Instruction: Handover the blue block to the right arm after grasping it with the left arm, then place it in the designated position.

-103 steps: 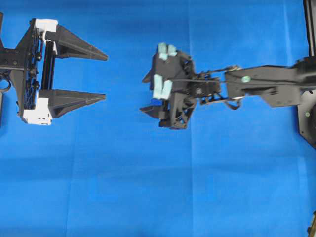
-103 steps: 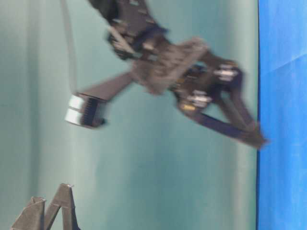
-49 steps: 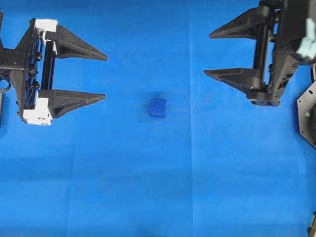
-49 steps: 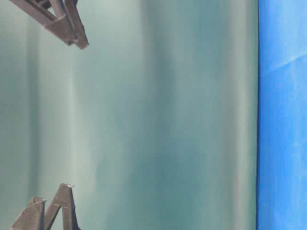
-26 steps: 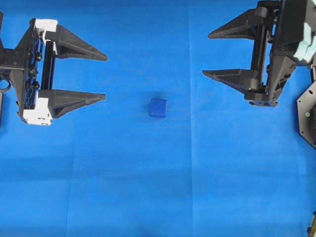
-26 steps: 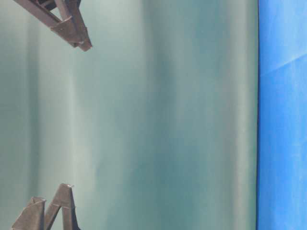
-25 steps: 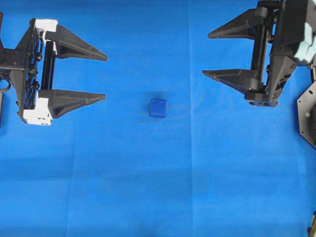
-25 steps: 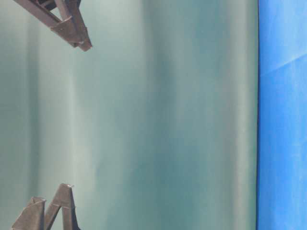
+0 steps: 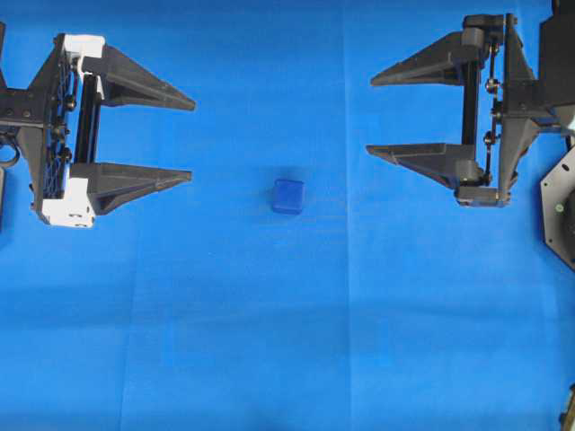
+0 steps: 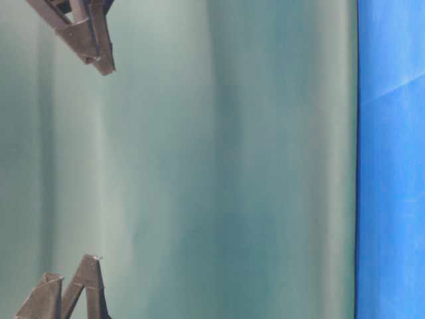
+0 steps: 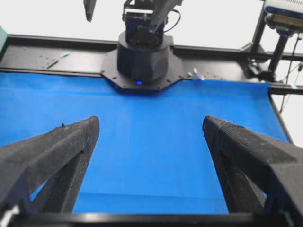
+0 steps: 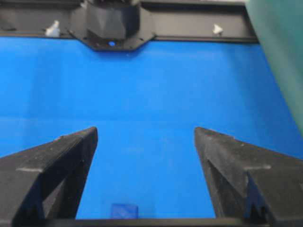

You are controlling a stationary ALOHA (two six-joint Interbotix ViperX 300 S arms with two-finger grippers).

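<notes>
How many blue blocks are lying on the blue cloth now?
1. The blue block lies alone near the middle of the blue cloth, between the open left gripper and open right gripper. No other block shows in any view.

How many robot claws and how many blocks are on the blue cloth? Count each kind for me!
End effectors: 2, the left end effector and the right end effector, both open and holding nothing.
Blocks: 1, the blue block lying between them.
Blue cloth: 1.
Total: 4
</notes>
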